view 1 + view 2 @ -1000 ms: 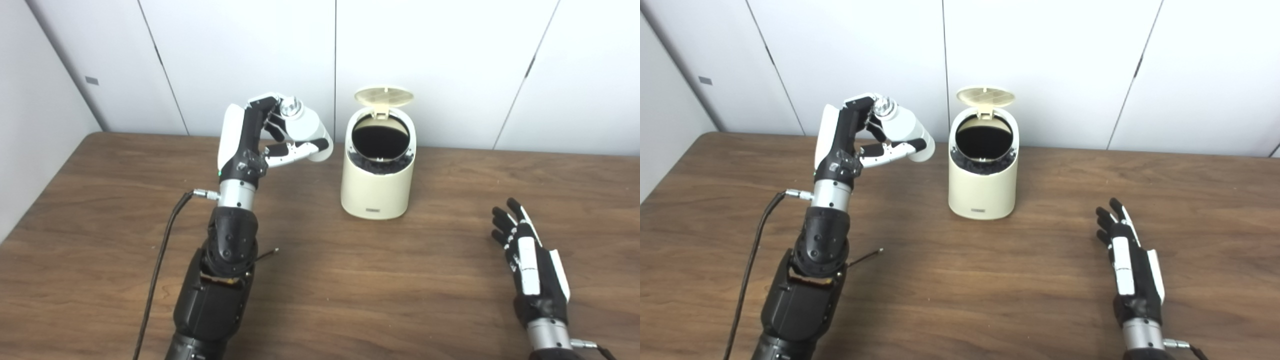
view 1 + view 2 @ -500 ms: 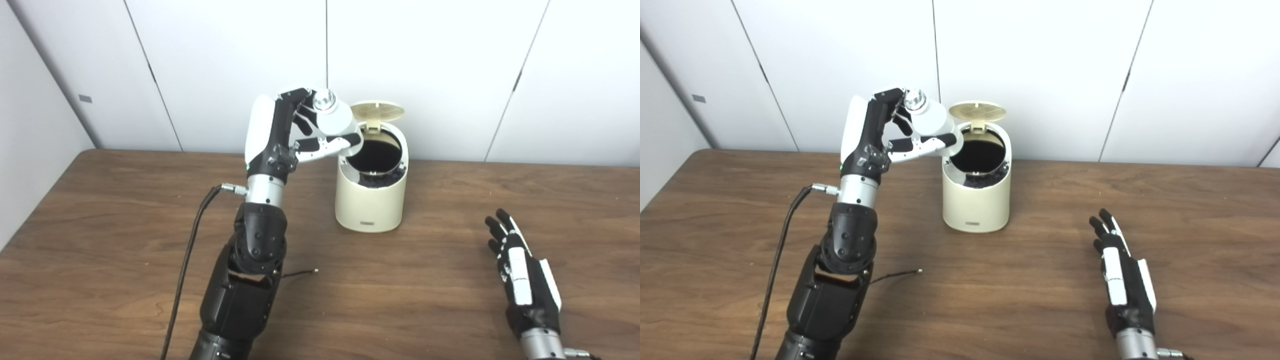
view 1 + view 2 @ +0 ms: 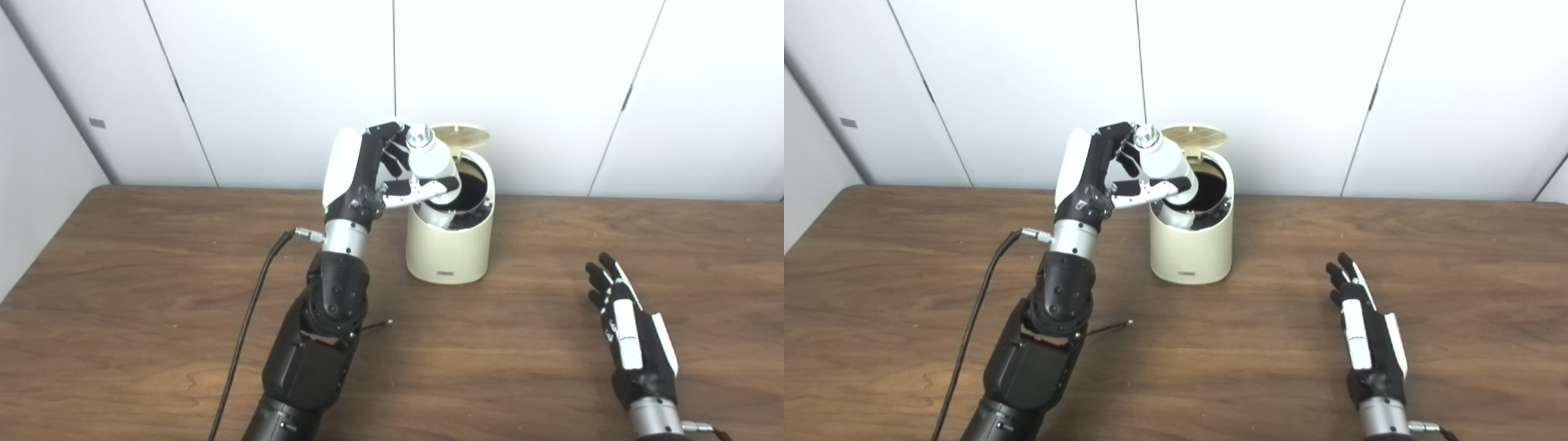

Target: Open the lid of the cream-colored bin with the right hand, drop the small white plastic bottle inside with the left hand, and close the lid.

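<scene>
Lid step: done. The round cream-coloured lid (image 3: 460,131) of the cream-coloured cylindrical plastic bin (image 3: 450,248) stands tipped back on its hinge at the far rim, and the dark mouth is exposed.

Bottle step: in progress. My left hand (image 3: 383,177) is clamped on the small white plastic bottle (image 3: 432,164), fingers wrapped round its body. The bottle is tilted, silver cap (image 3: 1146,135) up and toward me, base pointing down into the bin mouth. The base looks to be at or just past the near-left rim; whether it is touching the rim I cannot tell. Not yet released.

My right hand (image 3: 1364,332) lies well apart from the bin on the brown wood-grain counter (image 3: 1249,367), fingers straight and spread, holding nothing.

Judgement on progress: roughly halfway. Left to do:
- let go of the bottle so it falls inside;
- take the left hand clear of the opening;
- bring a hand to the lid and press it shut.

Risk noted: the bottle sits off toward the left edge of the mouth, so it may catch the rim on release.
</scene>
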Available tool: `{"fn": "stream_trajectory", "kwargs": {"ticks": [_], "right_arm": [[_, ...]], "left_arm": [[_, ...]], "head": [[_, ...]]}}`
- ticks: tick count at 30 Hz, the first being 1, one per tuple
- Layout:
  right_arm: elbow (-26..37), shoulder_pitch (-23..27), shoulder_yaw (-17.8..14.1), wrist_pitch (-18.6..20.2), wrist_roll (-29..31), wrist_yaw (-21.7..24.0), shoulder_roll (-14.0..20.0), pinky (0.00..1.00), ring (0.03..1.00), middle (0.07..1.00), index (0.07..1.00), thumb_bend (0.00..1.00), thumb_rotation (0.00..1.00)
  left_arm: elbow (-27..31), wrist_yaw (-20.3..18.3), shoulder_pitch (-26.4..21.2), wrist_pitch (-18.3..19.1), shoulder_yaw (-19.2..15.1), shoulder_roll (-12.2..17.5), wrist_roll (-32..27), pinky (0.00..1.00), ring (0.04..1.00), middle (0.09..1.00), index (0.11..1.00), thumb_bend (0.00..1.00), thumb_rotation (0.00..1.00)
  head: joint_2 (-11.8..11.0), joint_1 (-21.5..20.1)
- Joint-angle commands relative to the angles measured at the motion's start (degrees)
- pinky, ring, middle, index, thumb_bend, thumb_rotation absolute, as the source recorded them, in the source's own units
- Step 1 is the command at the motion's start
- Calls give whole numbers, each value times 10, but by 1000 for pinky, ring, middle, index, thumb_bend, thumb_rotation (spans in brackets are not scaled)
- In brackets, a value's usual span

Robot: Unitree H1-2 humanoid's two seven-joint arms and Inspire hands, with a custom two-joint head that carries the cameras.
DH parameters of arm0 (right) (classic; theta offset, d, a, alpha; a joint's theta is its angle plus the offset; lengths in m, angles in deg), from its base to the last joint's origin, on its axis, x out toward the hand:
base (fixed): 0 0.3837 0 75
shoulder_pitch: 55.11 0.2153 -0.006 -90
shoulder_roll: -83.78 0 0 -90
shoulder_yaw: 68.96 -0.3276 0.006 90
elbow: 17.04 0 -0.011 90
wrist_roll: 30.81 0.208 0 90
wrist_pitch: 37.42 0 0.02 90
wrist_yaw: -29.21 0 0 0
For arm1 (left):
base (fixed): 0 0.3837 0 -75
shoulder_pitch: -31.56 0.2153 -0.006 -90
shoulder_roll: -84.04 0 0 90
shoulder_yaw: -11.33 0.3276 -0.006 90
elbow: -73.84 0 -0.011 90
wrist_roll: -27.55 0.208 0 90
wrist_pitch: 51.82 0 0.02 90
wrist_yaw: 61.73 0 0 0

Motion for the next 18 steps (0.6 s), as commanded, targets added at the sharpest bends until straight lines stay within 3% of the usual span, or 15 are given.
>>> {"fn": "stream_trajectory", "kwargs": {"ticks": [1, 13, 18], "right_arm": [[1, -4, 5, -14, 1, -2, -10, 957, 953, 911, 948, 584, 981], [3, -5, 4, -12, 21, 6, -14, 991, 969, 916, 976, 610, 949], [1, -4, 8, -14, 8, 5, -10, 954, 950, 908, 980, 618, 964]], "left_arm": [[2, 14, -34, -23, 4, -6, 5, 376, 428, 503, 467, 477, 0], [-33, 24, -47, -36, 7, -10, 10, 371, 442, 506, 461, 477, 0], [-41, 28, -51, -35, 8, -12, 11, 362, 443, 508, 465, 477, 0]], "head": [[0, 0], [4, 0], [5, -1]]}}
